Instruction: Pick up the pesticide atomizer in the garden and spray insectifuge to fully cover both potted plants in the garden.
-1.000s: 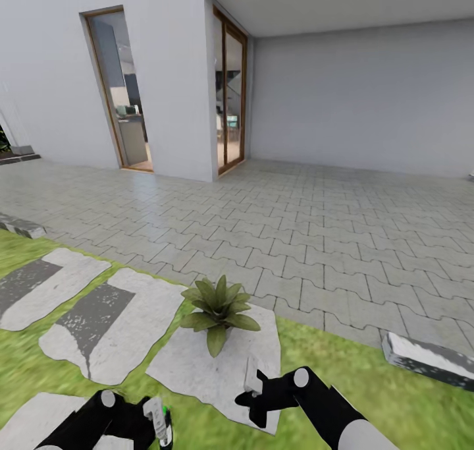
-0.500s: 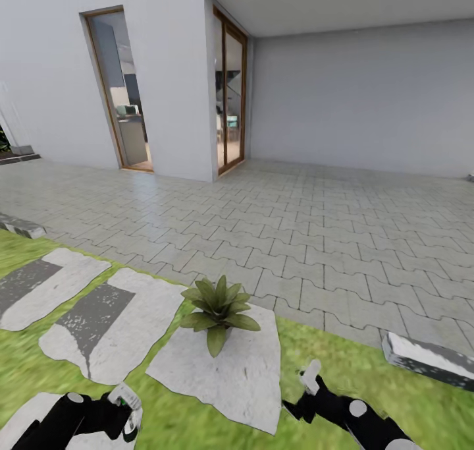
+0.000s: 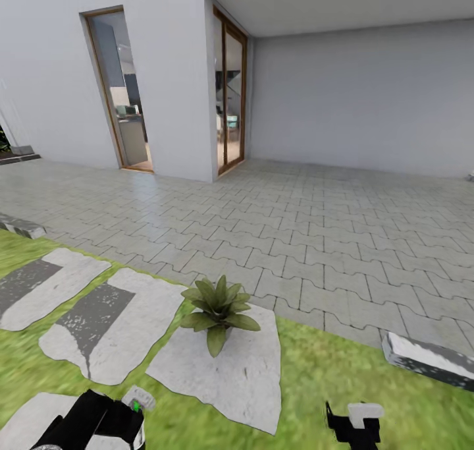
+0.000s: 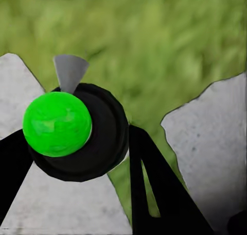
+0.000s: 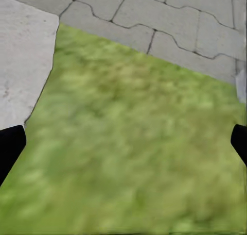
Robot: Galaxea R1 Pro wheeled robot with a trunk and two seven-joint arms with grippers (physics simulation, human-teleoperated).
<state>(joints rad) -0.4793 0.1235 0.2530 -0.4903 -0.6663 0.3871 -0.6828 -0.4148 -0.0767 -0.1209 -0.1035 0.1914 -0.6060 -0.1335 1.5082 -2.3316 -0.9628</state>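
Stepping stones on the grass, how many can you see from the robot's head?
4. One stone far left, one beside it, one under the potted plant, one at the bottom left, partly behind the left gripper. More may be out of view.

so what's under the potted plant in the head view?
The potted plant sits on a flat grey stepping stone, near its far edge, with lawn around the stone. Its leaves cover the base, so any pot and the contact spot cannot be seen.

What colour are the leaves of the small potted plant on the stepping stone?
Green, best seen in the head view: potted plant.
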